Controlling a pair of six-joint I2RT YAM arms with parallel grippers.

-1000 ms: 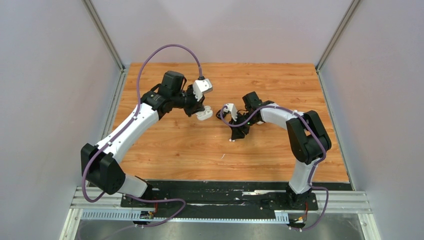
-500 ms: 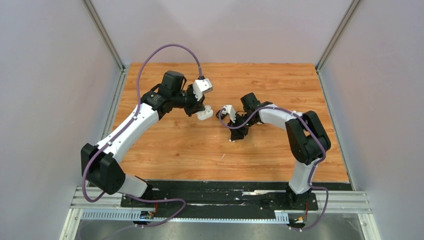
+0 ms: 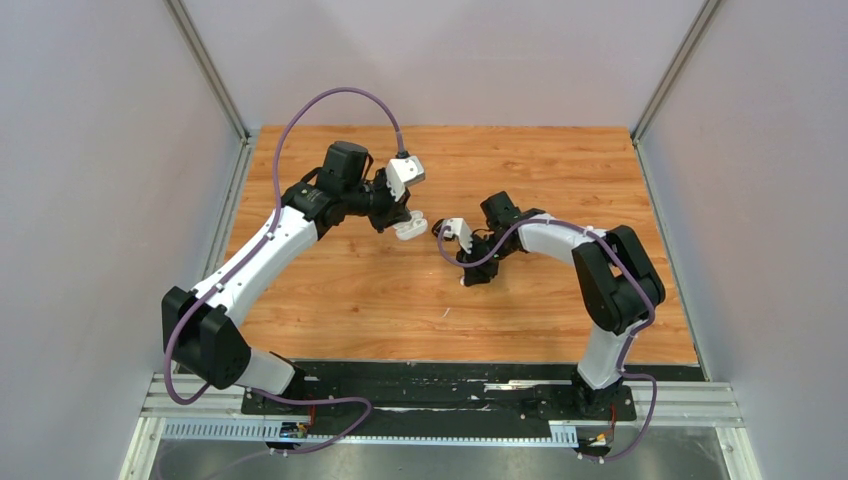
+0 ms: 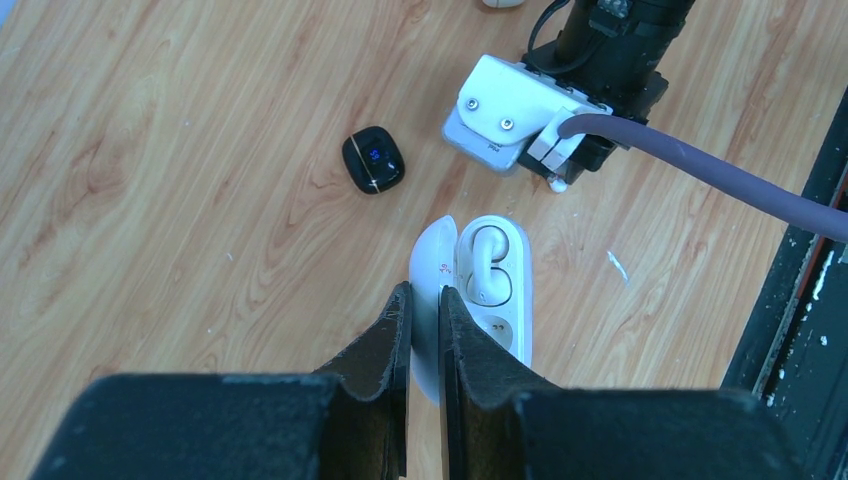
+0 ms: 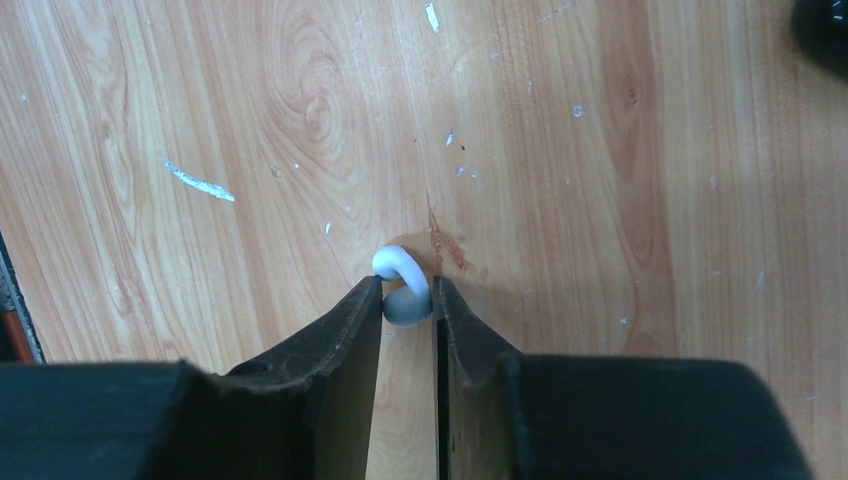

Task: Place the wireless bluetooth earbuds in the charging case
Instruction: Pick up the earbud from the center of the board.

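My left gripper (image 4: 424, 295) is shut on the raised lid of an open white charging case (image 4: 492, 300) and holds it well above the wood; in the top view it is near the table's middle (image 3: 408, 228). One white earbud (image 4: 487, 265) sits in the case's upper slot, and the lower slot shows bare. My right gripper (image 5: 407, 295) points down at the table with both fingertips against a white hooked earbud (image 5: 404, 288), at or just above the wood. In the top view the right gripper (image 3: 468, 277) is a short way right of the case.
A small black closed case (image 4: 373, 160) with a blue display lies on the wood beyond the white case. The right arm's white wrist block and purple cable (image 4: 515, 115) hang close to the held case. A dark object (image 5: 825, 25) shows at the right wrist view's corner.
The right wrist has shifted slightly toward the front of the table, staying low over the white earbud. The left arm and the case have not moved.
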